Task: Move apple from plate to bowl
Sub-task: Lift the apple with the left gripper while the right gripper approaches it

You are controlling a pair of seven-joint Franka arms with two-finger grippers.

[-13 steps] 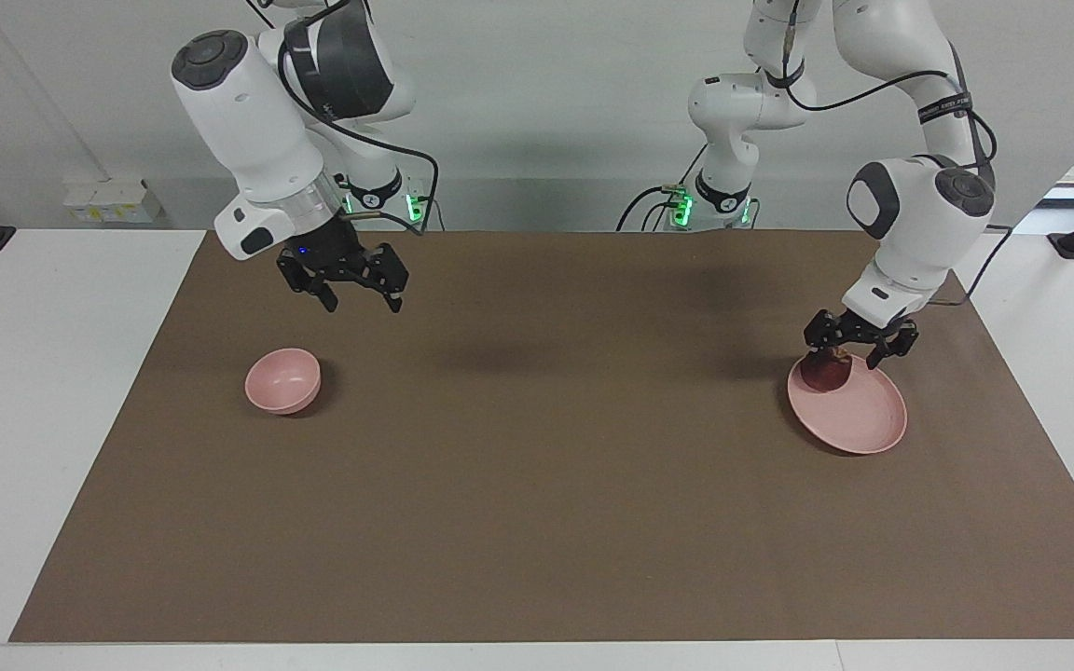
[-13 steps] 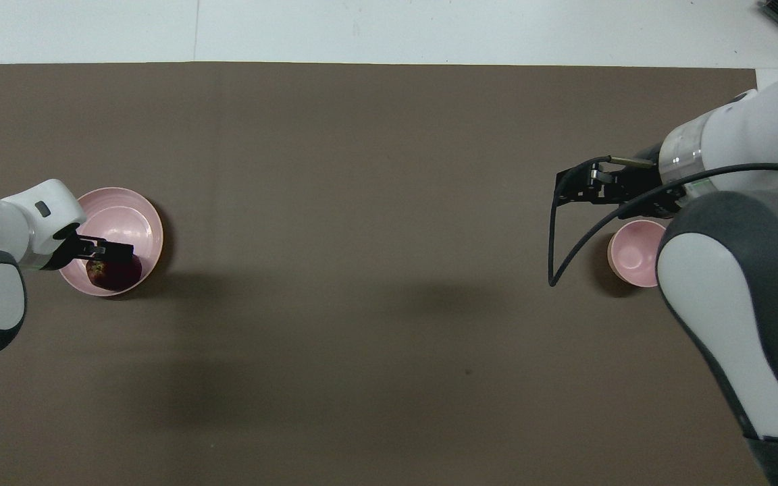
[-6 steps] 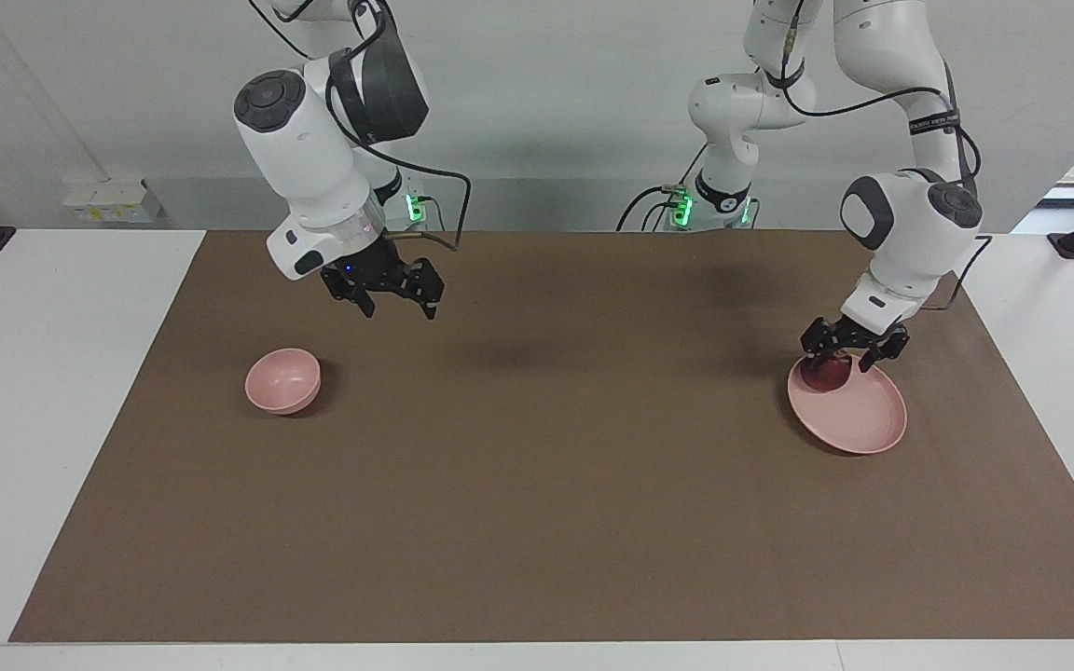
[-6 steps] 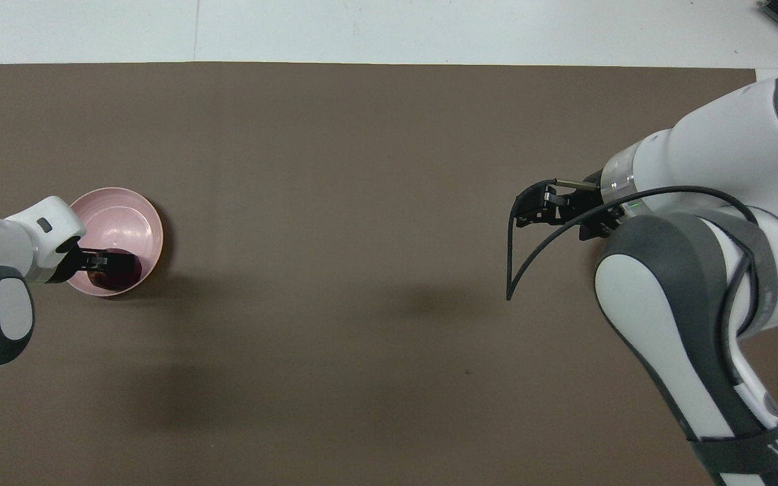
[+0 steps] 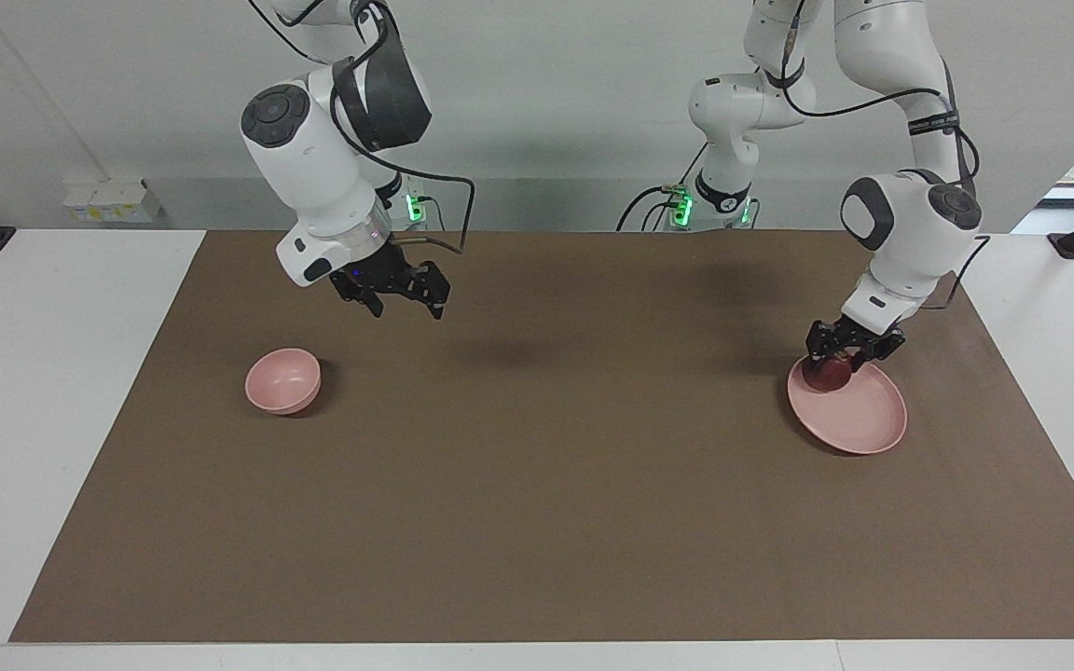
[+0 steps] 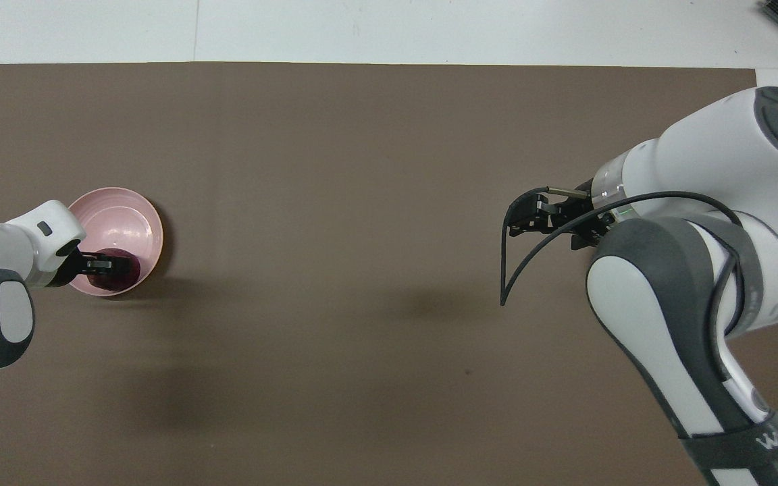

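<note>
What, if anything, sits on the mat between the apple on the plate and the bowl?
Nothing visible. The brown mat between plate and bowl is bare. The left gripper is at the apple; the right gripper hangs above the mat, near the bowl.

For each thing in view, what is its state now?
apple: on the plate, left gripper's fingers around it.
plate: flat on the mat, holds the apple.
bowl: upright, empty.
left gripper: down at the apple.
right gripper: open, in the air over the mat.
</note>
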